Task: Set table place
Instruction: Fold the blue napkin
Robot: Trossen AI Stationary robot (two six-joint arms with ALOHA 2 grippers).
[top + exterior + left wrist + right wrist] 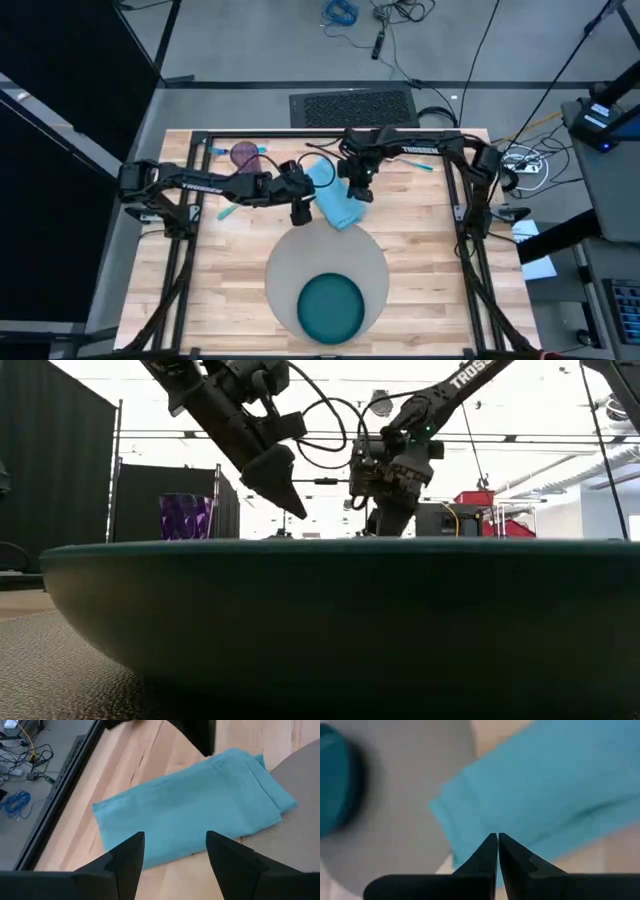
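From above, the grey placemat (327, 268) is lying at the near middle of the worktop (420, 235), with the teal plate (331, 306) sitting on its near half. A light blue napkin (335, 200) is lying folded just behind the placemat, one corner reaching onto the mat's far edge. Farther back on the left a purple cup (245, 155) is standing, and a couple of teal utensils (419, 164) are lying along the far edge, too small to tell apart.

The left pincer (299, 213) is hanging at the napkin's left edge; the right pincer (360, 193) is hanging at the napkin's right edge.

The left wrist view is showing what the overhead cannot: the left pincer (175, 852) is standing apart, with the napkin (195, 805) lying flat beyond its fingers and its corner overlapping the placemat (302, 780). The right wrist view is showing the right pincer (498, 842) with fingertips pressed together and nothing between them, above the napkin (545, 790), with the placemat (405, 805) and plate (335, 785) beside it.

At worktop height the plate (330, 620) is filling most of the picture and hiding the napkin; only there are both pincers seen well clear above the surface, with the cup (186, 517) behind.
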